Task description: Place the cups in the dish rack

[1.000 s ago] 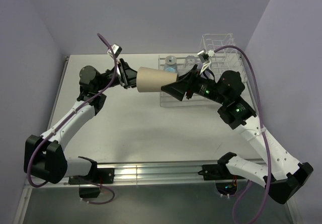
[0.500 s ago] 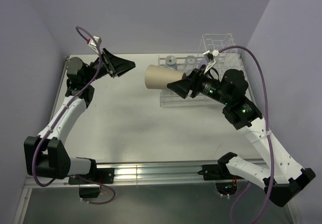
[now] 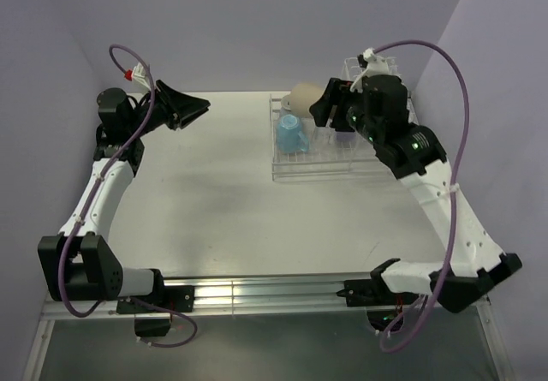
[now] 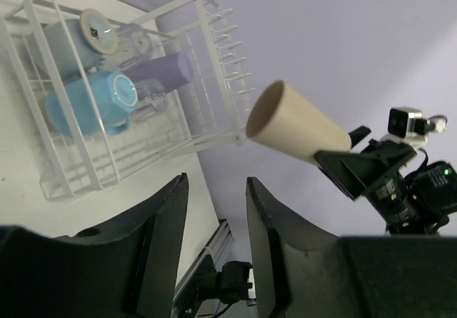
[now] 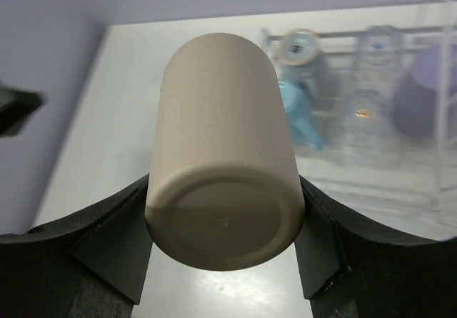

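Note:
The tan cup [image 3: 301, 97] hangs on its side above the far left corner of the white dish rack [image 3: 282, 175], with my right gripper [image 3: 322, 107] shut on its base end. Seen from the right wrist, the tan cup [image 5: 221, 161] fills the middle, a finger [image 5: 325, 243] on each side. In the rack lie a light blue mug [image 3: 291, 133], a second blue mug [image 4: 68, 43], two clear glasses [image 4: 153, 93] and a lavender tumbler [image 4: 166, 71]. My left gripper [image 3: 201, 107] is open and empty, high at the far left, well apart from the cup [image 4: 296, 128].
The rack's taller divider section [image 3: 372, 74] rises at the far right beside the right wall. The purple back wall is close behind both grippers. A metal rail [image 3: 257, 294] runs along the table's near edge by the arm bases.
The left gripper let go of the tan cup's rim end and pulled back to the far left. The right arm carried the cup rightwards and toward the back wall, over the rack's far corner.

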